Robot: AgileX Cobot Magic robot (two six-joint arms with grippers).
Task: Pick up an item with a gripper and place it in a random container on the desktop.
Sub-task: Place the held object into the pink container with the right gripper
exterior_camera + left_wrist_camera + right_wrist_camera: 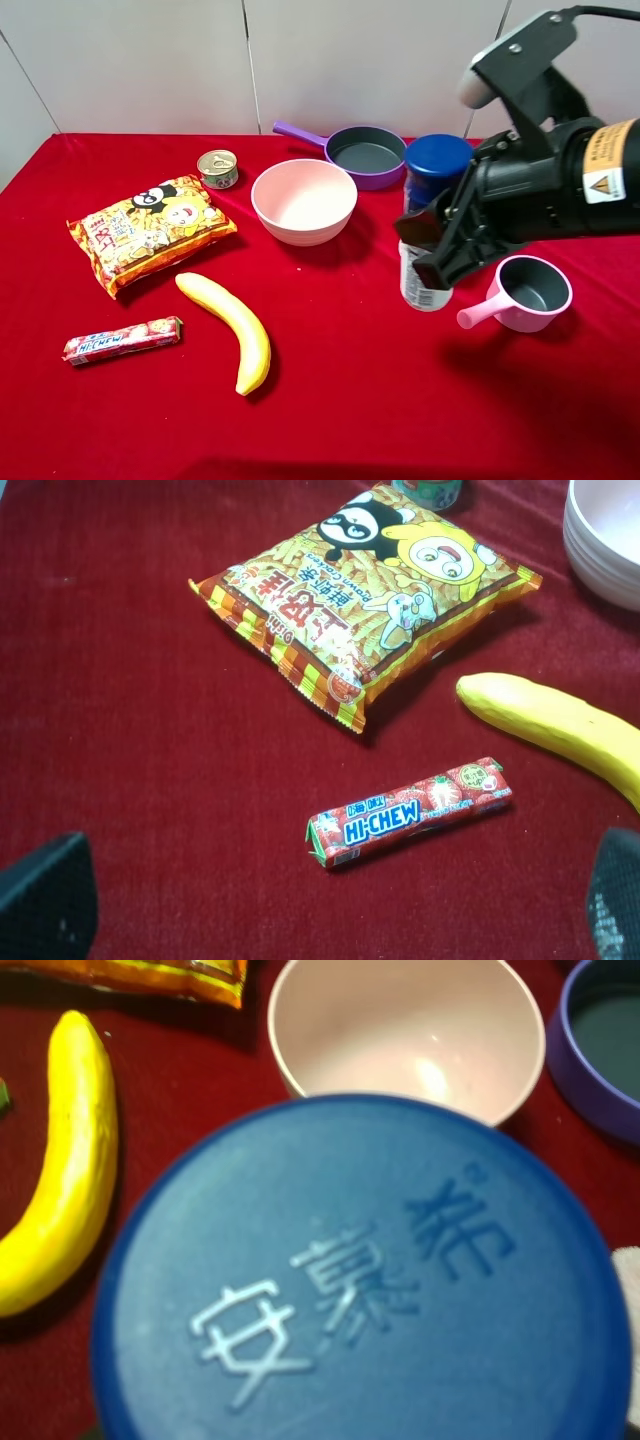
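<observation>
Your right gripper [430, 250] has its jaws clamped across the upper body of the bottle [438, 160], just under the dark blue cap. The bottle is upright, its base held up well above the red table [400, 420]. From the head camera, it shows between the pink bowl [300, 228] and the small pink cup [530, 322] — the cup's handle points at the bottle's base. The purple pan [372, 183] lies behind. Your left gripper [330, 900] hangs with jaws wide apart, back from the candy stick [410, 812] and slanted toward it — the snack bag [370, 590] and banana [560, 725] lie near.
</observation>
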